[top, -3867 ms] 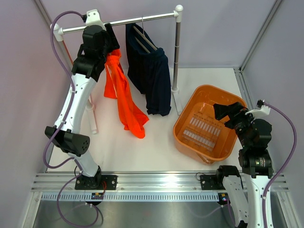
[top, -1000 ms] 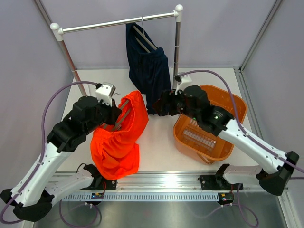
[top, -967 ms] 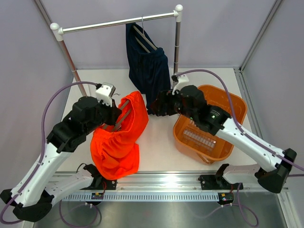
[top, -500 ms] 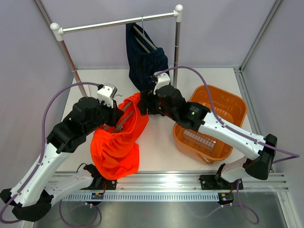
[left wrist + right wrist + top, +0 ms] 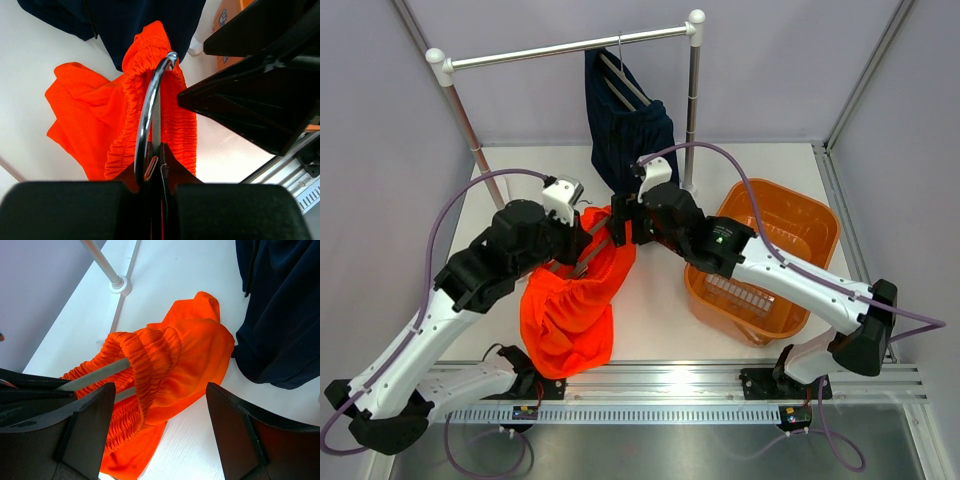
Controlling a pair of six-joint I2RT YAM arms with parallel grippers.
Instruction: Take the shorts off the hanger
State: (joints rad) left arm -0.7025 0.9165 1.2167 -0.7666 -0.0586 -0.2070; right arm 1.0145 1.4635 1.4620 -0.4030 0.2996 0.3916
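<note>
The orange shorts [image 5: 565, 315] droop from the hanger [image 5: 149, 105] onto the near worktop [image 5: 655, 325], their elastic waistband still bunched over its metal end. The left claw [image 5: 155, 162] is clenched on the hanger, presenting it low and level so the other arm can reach the cloth. Just beyond, the right claw [image 5: 159, 390] stands spread either side of the waistband, grasping nothing yet. A few seconds ago it hovered by the orange basket [image 5: 805, 203]; it has since crossed left. Farthest, a navy garment [image 5: 635, 140] hangs on the rail [image 5: 570, 45].
</note>
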